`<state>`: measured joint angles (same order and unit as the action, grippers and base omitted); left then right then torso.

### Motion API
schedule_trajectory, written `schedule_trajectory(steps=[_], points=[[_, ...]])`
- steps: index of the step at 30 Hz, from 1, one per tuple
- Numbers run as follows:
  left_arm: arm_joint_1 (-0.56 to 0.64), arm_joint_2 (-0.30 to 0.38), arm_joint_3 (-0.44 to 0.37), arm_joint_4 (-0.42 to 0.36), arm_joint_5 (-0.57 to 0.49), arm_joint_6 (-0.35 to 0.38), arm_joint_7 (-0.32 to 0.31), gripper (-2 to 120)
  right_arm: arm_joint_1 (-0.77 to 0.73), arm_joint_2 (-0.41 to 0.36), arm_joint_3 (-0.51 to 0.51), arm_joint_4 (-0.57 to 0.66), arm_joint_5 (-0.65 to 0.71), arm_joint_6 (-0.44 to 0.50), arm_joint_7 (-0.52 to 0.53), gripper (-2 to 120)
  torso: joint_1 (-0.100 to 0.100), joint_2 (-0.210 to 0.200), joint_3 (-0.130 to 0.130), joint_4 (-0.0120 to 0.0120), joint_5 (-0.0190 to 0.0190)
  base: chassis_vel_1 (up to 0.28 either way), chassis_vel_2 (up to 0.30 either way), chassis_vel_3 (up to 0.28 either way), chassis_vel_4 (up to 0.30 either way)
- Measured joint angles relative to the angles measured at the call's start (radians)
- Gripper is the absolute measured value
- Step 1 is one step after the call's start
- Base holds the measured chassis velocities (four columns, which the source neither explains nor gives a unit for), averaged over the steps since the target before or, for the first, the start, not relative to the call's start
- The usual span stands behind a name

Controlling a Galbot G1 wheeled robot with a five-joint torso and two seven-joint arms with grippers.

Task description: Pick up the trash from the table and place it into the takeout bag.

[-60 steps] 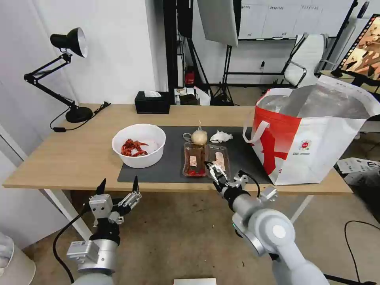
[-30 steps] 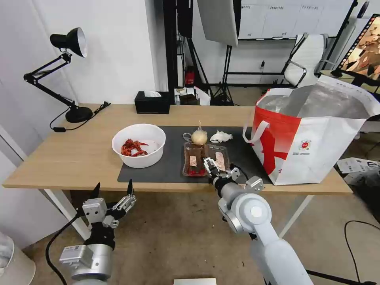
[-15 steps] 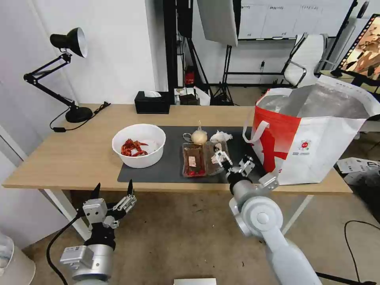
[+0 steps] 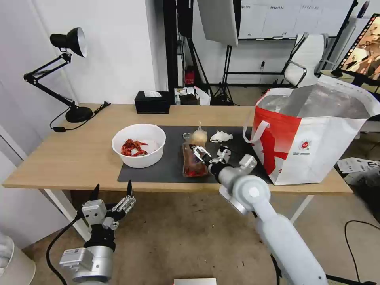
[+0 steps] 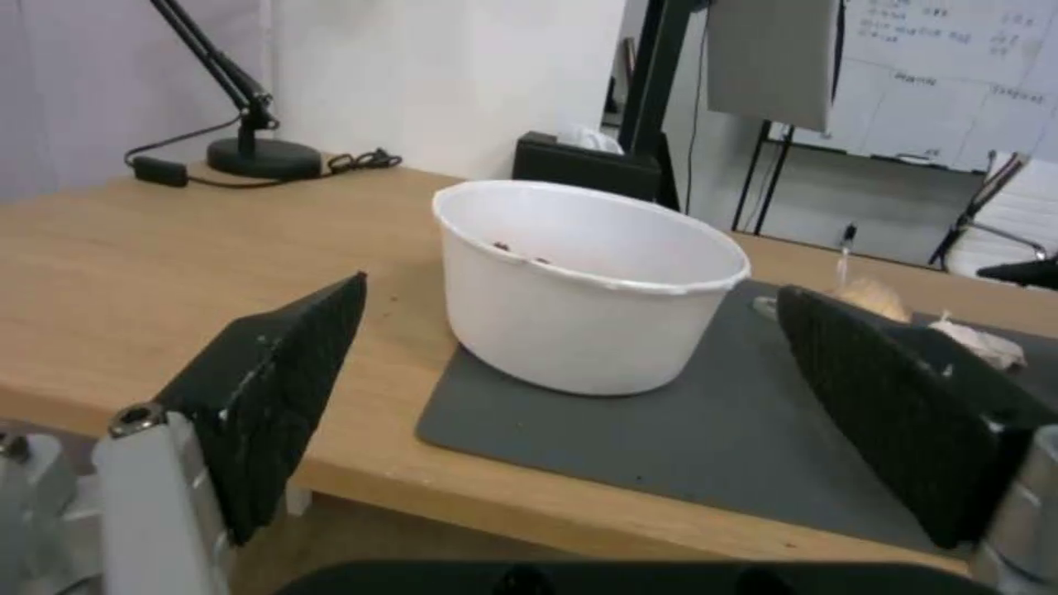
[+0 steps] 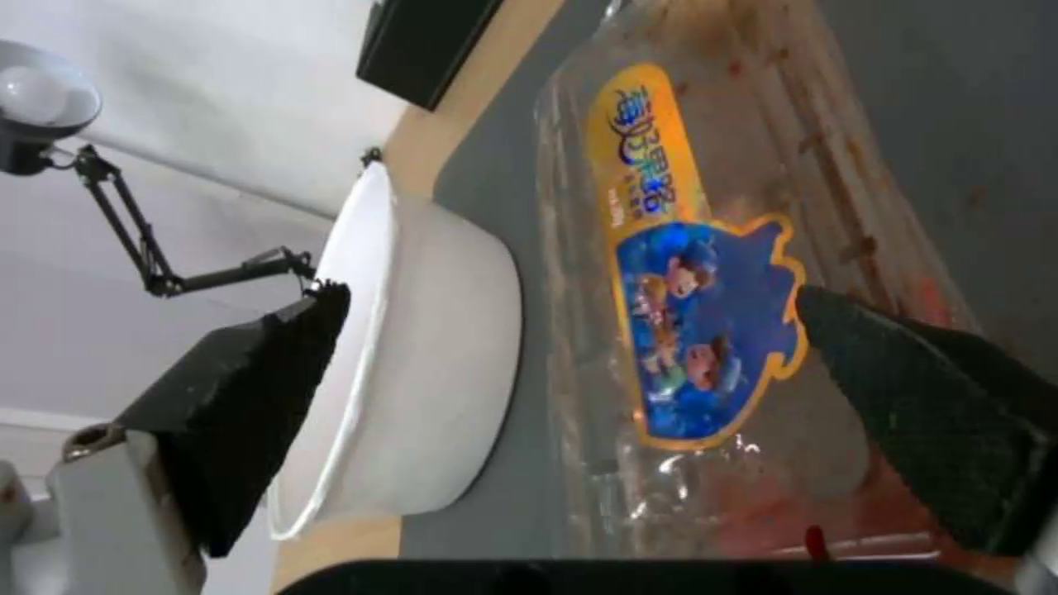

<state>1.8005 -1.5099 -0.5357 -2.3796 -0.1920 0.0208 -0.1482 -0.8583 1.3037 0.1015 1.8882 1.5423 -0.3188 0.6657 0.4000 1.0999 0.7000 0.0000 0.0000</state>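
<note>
My right gripper is open over the dark mat, its wide-spread fingers on either side of the clear clamshell tray. The tray lies folded shut, and its blue and yellow label sits between my fingertips. The white bowl with red scraps is to its left. The knotted bag and the crumpled napkin lie just beyond the tray. At the right end of the table stands the takeout bag, mouth open. My left gripper is held open in front of the table's front edge, facing the bowl.
A black tissue box stands at the table's far edge. A black desk lamp with its cord occupies the far left corner. Stands, a white chair and a board fill the room behind. Bare wood lies left of the mat.
My right gripper has swung left, from the tray's right half to over its left half. The tray's right half has folded over onto the left. The left arm has stayed put.
</note>
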Motion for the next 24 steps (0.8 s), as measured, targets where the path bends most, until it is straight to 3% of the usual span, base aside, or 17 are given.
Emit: schedule_trajectory(steps=[6, 11, 13, 14, 17, 18, 20, 21, 24], points=[[-0.002, 0.013, -0.006, -0.002, -0.003, 0.004, -0.004, 100, 0.004, -0.003, -0.001, 0.002, 0.012, 0.001, 0.003, 100, 0.000, 0.000, 0.000, 0.0000, -0.0001, 0.000, 0.000, 0.000, 0.000], [-0.006, 0.023, -0.011, -0.008, -0.014, 0.006, -0.006, 100, 0.068, -0.063, -0.011, 0.015, -0.057, 0.003, -0.116, 100, 0.000, 0.000, 0.000, -0.0002, 0.0000, 0.000, 0.000, 0.000, 0.000], [-0.007, 0.028, -0.010, -0.012, -0.021, 0.008, -0.005, 100, 0.139, -0.124, -0.063, -0.018, -0.233, -0.017, -0.228, 96, 0.000, 0.000, 0.000, -0.0001, -0.0001, 0.000, 0.000, 0.000, 0.000], [-0.007, 0.028, -0.010, -0.012, -0.021, 0.008, -0.005, 100, 0.139, -0.124, -0.063, -0.018, -0.233, -0.017, -0.228, 96, 0.000, 0.000, 0.000, -0.0001, -0.0001, 0.000, 0.000, 0.000, 0.000], [-0.009, 0.033, -0.008, -0.013, -0.027, 0.011, -0.005, 100, 0.264, -0.230, -0.171, -0.128, -0.561, -0.039, -0.482, 82, 0.000, 0.000, 0.000, 0.0002, 0.0001, 0.000, 0.000, 0.000, 0.000], [-0.009, 0.033, -0.008, -0.013, -0.027, 0.011, -0.005, 100, 0.264, -0.230, -0.171, -0.128, -0.561, -0.039, -0.482, 82, 0.000, 0.000, 0.000, 0.0002, 0.0001, 0.000, 0.000, 0.000, 0.000], [-0.012, 0.037, -0.006, -0.013, -0.036, 0.016, -0.004, 100, 0.332, -0.273, -0.228, -0.207, -0.699, -0.039, -0.612, 73, 0.000, 0.000, 0.000, 0.0000, 0.0001, 0.000, 0.000, 0.000, 0.000], [-0.012, 0.037, -0.006, -0.013, -0.036, 0.016, -0.004, 100, 0.332, -0.273, -0.228, -0.207, -0.699, -0.039, -0.612, 73, 0.000, 0.000, 0.000, 0.0000, 0.0001, 0.000, 0.000, 0.000, 0.000], [-0.019, 0.045, -0.004, -0.014, -0.058, 0.036, -0.004, 100, 0.426, -0.304, -0.312, -0.334, -0.890, 0.013, -0.808, 57, 0.000, 0.000, 0.000, -0.0002, 0.0001, 0.000, 0.000, 0.000, 0.000]])
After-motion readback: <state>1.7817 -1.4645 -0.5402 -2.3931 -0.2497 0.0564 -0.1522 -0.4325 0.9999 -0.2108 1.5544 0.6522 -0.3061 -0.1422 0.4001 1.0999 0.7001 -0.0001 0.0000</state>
